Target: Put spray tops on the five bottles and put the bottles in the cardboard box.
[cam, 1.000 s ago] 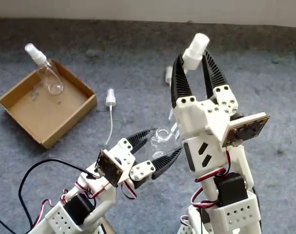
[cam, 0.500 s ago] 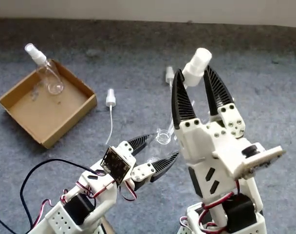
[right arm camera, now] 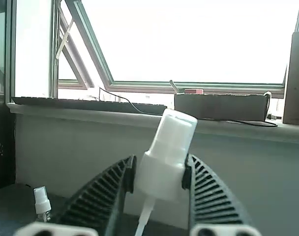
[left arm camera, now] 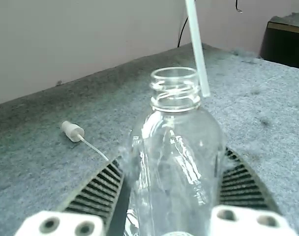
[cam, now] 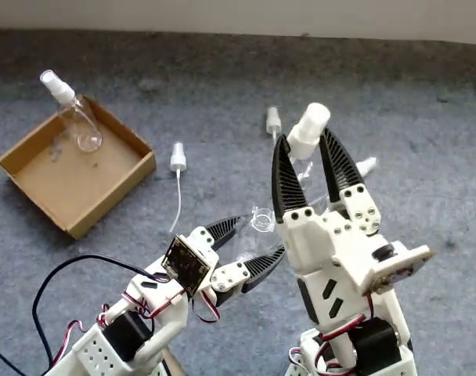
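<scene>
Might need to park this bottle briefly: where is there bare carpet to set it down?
Free: far-right carpet past the right gripper and its spray top, and the back strip beyond the cardboard box. Crowded: centre, where the left gripper holds the bottle near a loose spray top.

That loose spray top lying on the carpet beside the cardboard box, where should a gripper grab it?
Probably by the spray top's white head, from above, closing across its sides. It lies flat with the thin tube trailing toward the arms; the tube looks too slender to hold.
</scene>
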Action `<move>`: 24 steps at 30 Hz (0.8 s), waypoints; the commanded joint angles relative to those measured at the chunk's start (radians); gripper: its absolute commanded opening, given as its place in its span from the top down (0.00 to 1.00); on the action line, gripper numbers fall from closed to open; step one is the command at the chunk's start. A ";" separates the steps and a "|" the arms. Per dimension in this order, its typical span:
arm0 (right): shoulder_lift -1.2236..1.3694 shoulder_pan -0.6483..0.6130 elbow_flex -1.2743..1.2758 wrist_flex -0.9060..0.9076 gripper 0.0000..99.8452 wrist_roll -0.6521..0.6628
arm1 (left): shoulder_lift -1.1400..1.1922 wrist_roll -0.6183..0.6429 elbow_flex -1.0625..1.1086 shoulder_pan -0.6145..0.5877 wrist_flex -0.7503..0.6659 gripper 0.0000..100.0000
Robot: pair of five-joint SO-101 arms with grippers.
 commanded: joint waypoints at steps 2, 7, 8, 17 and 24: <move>-0.007 -0.059 0.024 -0.125 0.88 -0.003 | -0.015 0.002 0.021 0.012 -0.002 0.87; -0.007 -0.058 0.033 -0.179 0.88 -0.003 | -0.015 0.002 0.021 0.012 0.003 0.87; -0.007 -0.058 0.031 -0.177 0.88 -0.003 | -0.015 0.002 0.021 0.012 0.003 0.87; -0.005 -0.056 0.030 -0.185 0.88 0.000 | -0.015 0.002 0.021 0.012 0.003 0.87; -0.007 -0.056 0.008 -0.186 0.88 0.000 | -0.015 0.002 0.021 0.012 0.003 0.87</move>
